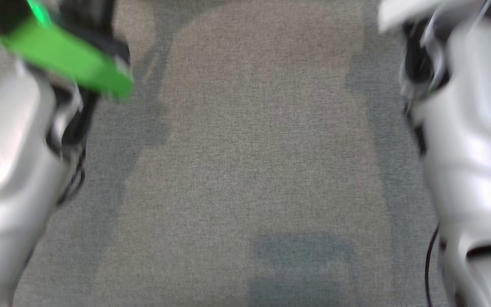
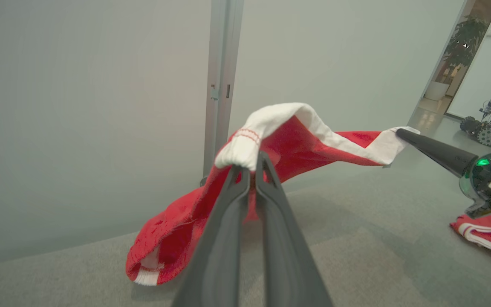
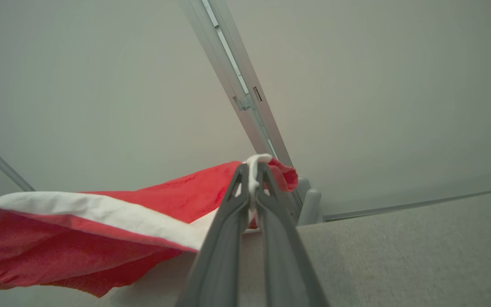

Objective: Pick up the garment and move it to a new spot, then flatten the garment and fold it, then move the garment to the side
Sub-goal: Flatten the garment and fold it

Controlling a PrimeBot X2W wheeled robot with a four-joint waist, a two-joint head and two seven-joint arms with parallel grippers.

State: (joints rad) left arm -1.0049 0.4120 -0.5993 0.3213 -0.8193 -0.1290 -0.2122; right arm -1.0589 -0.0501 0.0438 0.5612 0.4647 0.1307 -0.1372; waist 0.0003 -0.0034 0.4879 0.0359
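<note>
- The left gripper (image 2: 249, 167) is clamped on the bunched end of the white band (image 2: 271, 117) of the red garment (image 2: 177, 230), jaws together on the cloth.
- The right gripper (image 3: 252, 172) pinches the other end of that band, jaws together on a thin white fold. In the left wrist view its dark fingers meet the band's far-right corner.
- The garment hangs between the two grippers. The band is off the grey carpet (image 1: 245, 170), while the lower left end sags and seems to touch the carpet near the wall.
- The step in hand looks like the carry to a new spot, before any flattening.
- To do it well, hold both arms at matching height and spacing, so the band is taut without pulling out of the right gripper's thin pinch.
- Lift enough that the drooping end clears the carpet, or it may drag and roll under.
- Steer away from the second red garment (image 2: 484, 230) lying on the carpet at the right, and from the metal post (image 2: 222, 64) in the far wall.
- When setting down, lower the trailing end first, then draw the band away so the cloth lies flat.
</note>
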